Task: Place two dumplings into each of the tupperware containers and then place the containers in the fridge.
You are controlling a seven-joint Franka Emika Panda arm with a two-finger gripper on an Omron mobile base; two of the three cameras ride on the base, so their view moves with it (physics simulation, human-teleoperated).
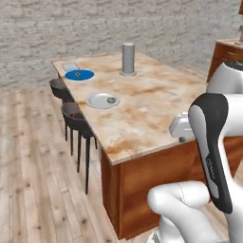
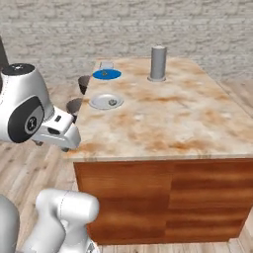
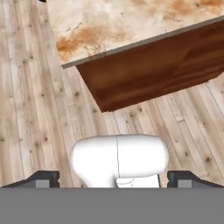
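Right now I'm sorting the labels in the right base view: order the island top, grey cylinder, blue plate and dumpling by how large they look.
1. Island top
2. Grey cylinder
3. Blue plate, close to the cylinder and farther away, so unsure
4. Dumpling on the grey plate

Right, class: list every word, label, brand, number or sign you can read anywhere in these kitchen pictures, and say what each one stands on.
None can be read.
There is a faint pale marking on the dark cover of the robot arm in the left base view; it is too small and blurred to read.
The island counter, blue plate, light-grey plate and grey cylinder carry no lettering.
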